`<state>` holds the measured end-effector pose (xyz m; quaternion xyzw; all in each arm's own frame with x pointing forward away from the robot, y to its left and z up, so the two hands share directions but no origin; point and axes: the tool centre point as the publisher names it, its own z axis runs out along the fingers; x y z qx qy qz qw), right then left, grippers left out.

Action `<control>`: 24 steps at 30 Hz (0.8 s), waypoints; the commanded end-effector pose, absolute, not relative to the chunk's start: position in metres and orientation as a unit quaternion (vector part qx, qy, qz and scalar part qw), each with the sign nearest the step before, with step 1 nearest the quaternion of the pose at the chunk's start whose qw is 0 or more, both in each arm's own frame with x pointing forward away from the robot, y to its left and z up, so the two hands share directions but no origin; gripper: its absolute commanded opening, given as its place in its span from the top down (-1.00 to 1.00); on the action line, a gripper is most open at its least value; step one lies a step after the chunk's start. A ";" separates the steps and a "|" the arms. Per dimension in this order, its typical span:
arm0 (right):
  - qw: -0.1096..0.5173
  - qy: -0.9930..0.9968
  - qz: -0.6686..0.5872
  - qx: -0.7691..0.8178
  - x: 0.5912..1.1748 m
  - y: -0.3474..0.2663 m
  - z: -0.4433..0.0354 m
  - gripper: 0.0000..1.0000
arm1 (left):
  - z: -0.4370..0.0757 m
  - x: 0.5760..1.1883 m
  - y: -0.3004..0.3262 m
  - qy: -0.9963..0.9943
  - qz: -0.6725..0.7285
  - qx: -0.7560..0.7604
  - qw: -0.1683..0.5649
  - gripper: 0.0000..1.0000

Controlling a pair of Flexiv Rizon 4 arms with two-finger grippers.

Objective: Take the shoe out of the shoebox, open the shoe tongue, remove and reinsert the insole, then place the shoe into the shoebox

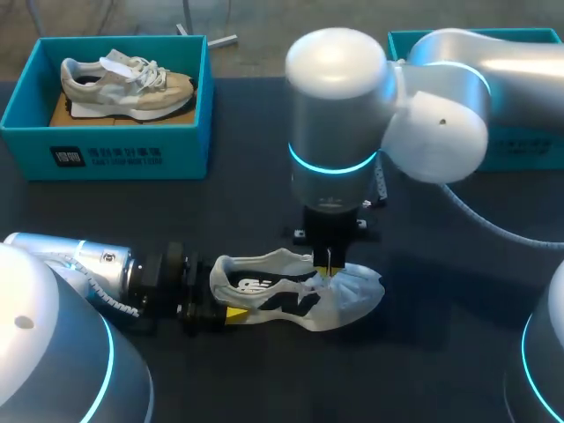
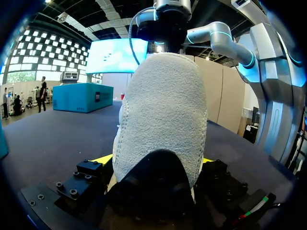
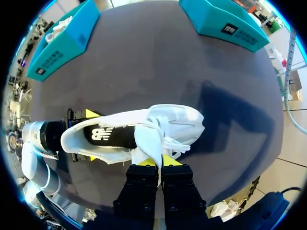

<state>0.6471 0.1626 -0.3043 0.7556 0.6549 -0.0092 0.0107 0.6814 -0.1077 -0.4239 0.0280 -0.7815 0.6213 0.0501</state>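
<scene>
left arm (image 1: 92, 264) lies low, right arm (image 1: 335, 123) upright, both jaws clamped

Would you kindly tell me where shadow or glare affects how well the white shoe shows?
Head view: the shoe is evenly lit, though the right arm overhangs it. Left wrist view: its heel looms close, dark at the base, hiding part of the left hand. Right wrist view: a dark shadow lies on the table beside the toe.
</scene>
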 end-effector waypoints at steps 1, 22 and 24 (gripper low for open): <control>0.018 0.599 -0.006 0.800 0.641 0.166 -0.305 1.00 | -0.426 0.682 -0.107 -0.782 0.621 0.028 0.050 1.00; -0.023 0.589 0.014 0.808 0.644 0.138 -0.304 1.00 | -0.426 0.682 -0.107 -0.782 0.621 0.028 0.050 1.00; -0.035 0.589 0.020 0.807 0.646 0.133 -0.304 1.00 | -0.426 0.682 -0.107 -0.782 0.621 0.028 0.050 1.00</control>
